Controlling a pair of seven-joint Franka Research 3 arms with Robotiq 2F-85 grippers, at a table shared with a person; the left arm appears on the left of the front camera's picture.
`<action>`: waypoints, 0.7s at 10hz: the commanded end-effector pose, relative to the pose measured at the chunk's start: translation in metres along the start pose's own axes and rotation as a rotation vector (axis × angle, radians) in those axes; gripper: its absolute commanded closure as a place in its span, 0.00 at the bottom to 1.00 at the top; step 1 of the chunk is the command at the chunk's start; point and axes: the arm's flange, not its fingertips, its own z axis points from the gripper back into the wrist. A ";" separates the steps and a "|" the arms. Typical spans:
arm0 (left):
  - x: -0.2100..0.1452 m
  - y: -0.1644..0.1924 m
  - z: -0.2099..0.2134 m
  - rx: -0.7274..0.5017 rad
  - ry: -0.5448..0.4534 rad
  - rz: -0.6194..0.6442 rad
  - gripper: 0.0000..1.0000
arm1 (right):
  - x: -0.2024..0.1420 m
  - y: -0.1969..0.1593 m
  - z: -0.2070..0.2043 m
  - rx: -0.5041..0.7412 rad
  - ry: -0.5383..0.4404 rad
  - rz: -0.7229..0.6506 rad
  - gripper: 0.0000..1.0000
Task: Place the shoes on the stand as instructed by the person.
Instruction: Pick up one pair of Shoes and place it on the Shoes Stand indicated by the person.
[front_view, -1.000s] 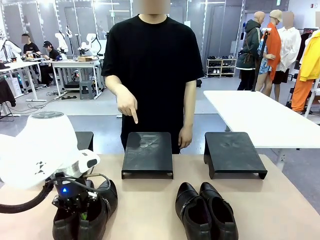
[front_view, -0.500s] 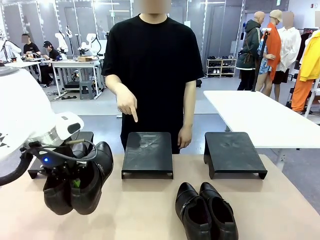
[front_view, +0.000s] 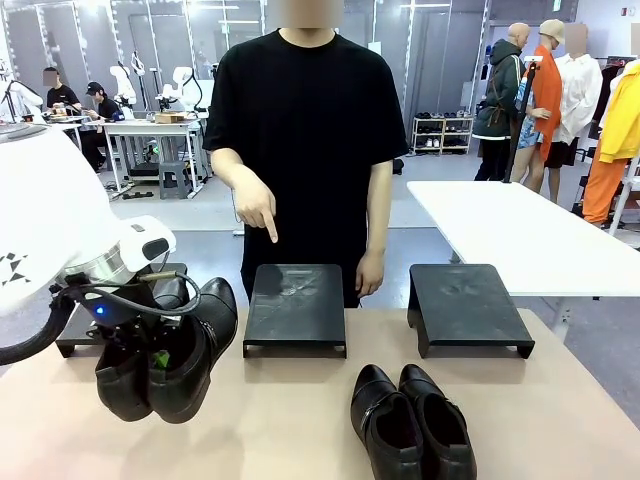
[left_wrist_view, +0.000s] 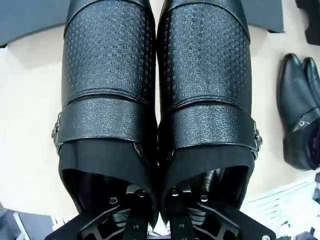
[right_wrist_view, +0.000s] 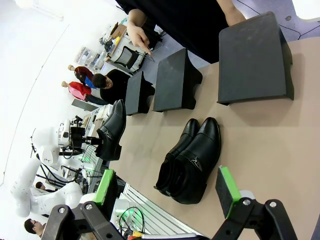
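One pair of glossy black buckled shoes hangs in the air over the table's left side. My left gripper is shut on their inner walls at the heel openings, toes pointing away. The other pair of shoes lies on the table at front centre. The person's hand points a finger down at the middle stand. My right gripper stands open above the near table edge, nothing between its green pads.
Three black stands sit in a row along the far edge: a left stand partly hidden behind the held shoes, the middle one, and a right stand. The person's other hand hangs between the middle and right stands.
The left gripper has lifted the buckled pair off the table. The person's pointing hand and the other pair have not moved.
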 end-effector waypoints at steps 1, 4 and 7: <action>-0.001 -0.002 0.003 0.006 -0.013 0.024 1.00 | 0.001 0.001 0.001 0.012 -0.009 0.012 0.00; -0.002 0.001 -0.003 0.004 0.007 0.008 0.92 | 0.001 0.001 0.001 0.012 -0.009 0.012 0.00; 0.026 -0.019 0.002 0.005 -0.145 0.046 0.92 | 0.001 0.001 0.001 0.012 -0.009 0.012 0.00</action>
